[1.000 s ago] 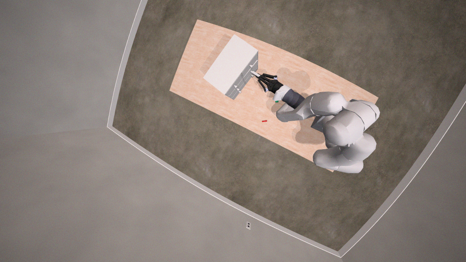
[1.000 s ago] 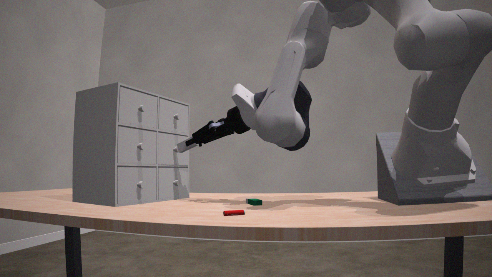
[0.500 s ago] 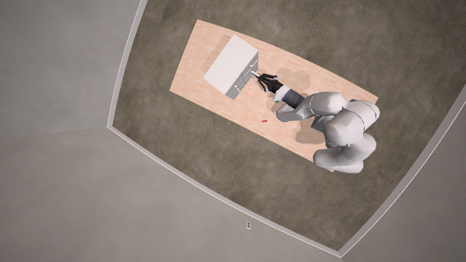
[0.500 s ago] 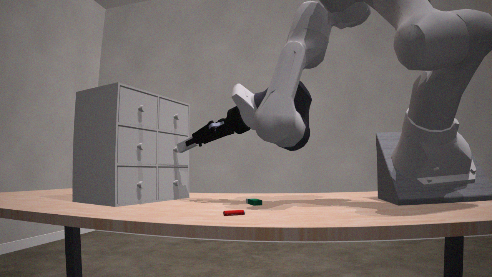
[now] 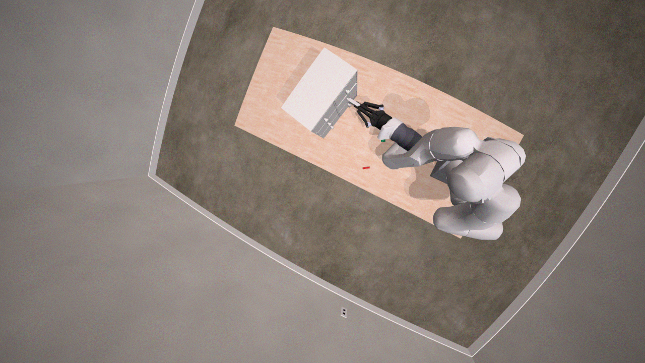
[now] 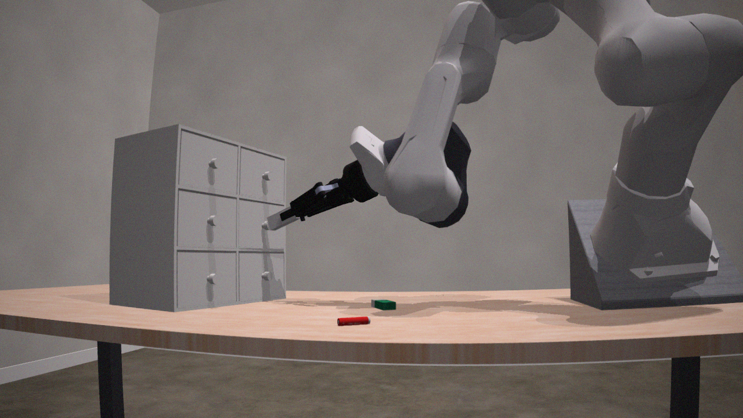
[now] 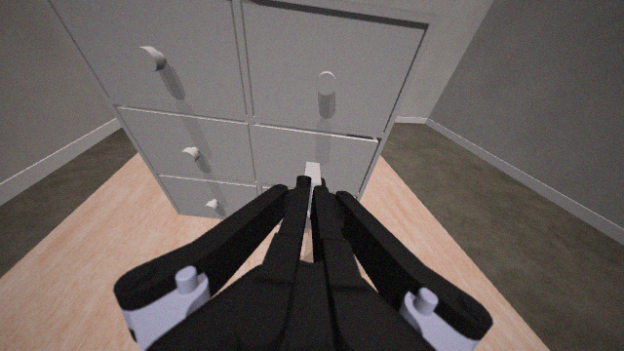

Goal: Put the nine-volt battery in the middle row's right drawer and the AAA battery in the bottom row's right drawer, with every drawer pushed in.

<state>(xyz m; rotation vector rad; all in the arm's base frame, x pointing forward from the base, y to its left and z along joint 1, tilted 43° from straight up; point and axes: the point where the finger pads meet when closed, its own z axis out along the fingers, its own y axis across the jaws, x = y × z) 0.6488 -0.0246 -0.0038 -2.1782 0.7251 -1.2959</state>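
The small grey chest (image 5: 318, 87) (image 6: 143, 218) (image 7: 195, 73) stands at the table's far end, with all its drawers about flush. My gripper (image 5: 350, 101) (image 6: 270, 223) (image 7: 311, 173) is shut. Its pale tips are against the front of the middle row's right drawer (image 6: 254, 220) (image 7: 283, 151), at that drawer's knob. The tips hide the knob in the wrist view. The green nine-volt battery (image 5: 382, 140) (image 6: 383, 304) lies on the table under my forearm. The red AAA battery (image 5: 365, 167) (image 6: 353, 320) lies nearer the table's edge.
The wooden table (image 5: 315, 148) (image 6: 467, 332) carries the robot's grey base block (image 6: 587, 259) at the end opposite the chest. My arm reaches low over the table's middle.
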